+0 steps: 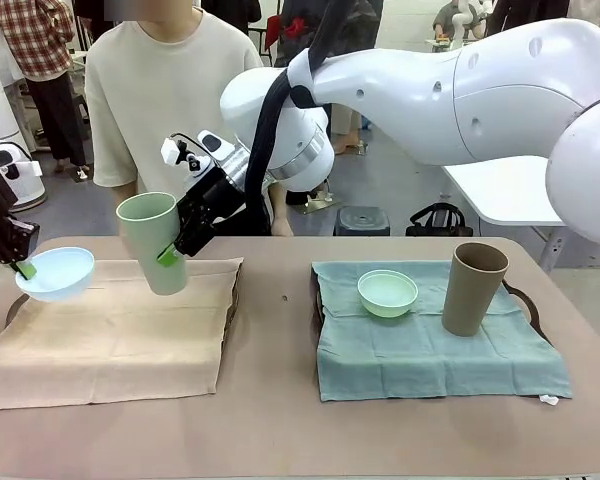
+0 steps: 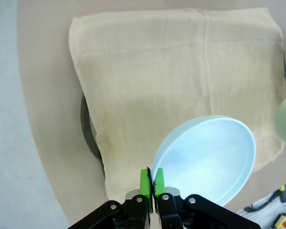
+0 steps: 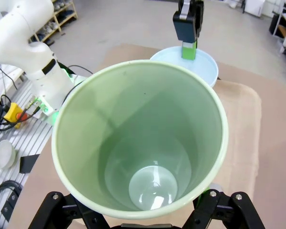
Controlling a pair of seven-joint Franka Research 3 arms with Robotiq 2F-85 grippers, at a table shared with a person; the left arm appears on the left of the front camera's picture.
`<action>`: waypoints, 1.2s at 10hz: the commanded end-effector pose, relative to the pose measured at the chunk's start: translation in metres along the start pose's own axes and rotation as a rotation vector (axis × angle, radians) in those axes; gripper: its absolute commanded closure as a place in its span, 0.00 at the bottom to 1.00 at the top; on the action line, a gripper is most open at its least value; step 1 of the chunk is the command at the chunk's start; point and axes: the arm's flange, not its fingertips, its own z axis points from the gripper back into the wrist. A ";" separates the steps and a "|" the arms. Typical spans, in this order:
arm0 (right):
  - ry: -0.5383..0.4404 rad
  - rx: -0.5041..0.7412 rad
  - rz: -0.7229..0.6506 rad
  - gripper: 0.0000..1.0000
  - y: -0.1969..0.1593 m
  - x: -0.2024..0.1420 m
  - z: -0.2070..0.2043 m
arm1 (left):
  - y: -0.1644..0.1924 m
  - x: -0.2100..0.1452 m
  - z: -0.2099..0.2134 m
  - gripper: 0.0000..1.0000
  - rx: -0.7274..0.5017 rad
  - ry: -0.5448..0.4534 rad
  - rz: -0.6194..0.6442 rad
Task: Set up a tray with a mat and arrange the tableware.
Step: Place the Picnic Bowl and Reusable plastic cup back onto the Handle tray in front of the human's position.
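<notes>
My left gripper [image 1: 24, 268] is shut on the rim of the pale blue bowl [image 1: 56, 274], holding it above the beige mat's [image 1: 120, 330] far left corner; the same bowl [image 2: 207, 160] hangs from the gripper [image 2: 151, 182] in the left wrist view. My right gripper [image 1: 170, 255], reaching across the middle, is shut on the light green cup's [image 1: 154, 242] wall and holds it tilted over the beige mat. That cup [image 3: 140, 138] opens toward the right wrist camera, with the blue bowl [image 3: 190, 64] beyond it. On the teal mat [image 1: 430, 345] stand the mint green bowl [image 1: 387, 293] and brown cup [image 1: 473, 288].
A dark tray rim [image 2: 88, 129] peeks out under the beige mat; another tray [image 1: 523, 305] lies under the teal mat. A person [image 1: 165, 90] stands at the far side of the table. A small white scrap [image 1: 549, 400] lies near the teal mat's front corner.
</notes>
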 end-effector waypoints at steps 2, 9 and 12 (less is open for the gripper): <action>-0.006 -0.006 0.047 0.15 -0.004 -0.004 0.002 | -0.005 -0.007 0.009 0.96 0.026 -0.014 -0.003; -0.057 0.000 0.070 0.15 -0.014 -0.028 -0.037 | 0.002 0.016 -0.042 0.96 0.055 -0.022 -0.048; -0.085 -0.004 0.067 0.15 -0.020 -0.044 -0.046 | 0.003 0.027 -0.066 0.96 0.021 0.006 -0.042</action>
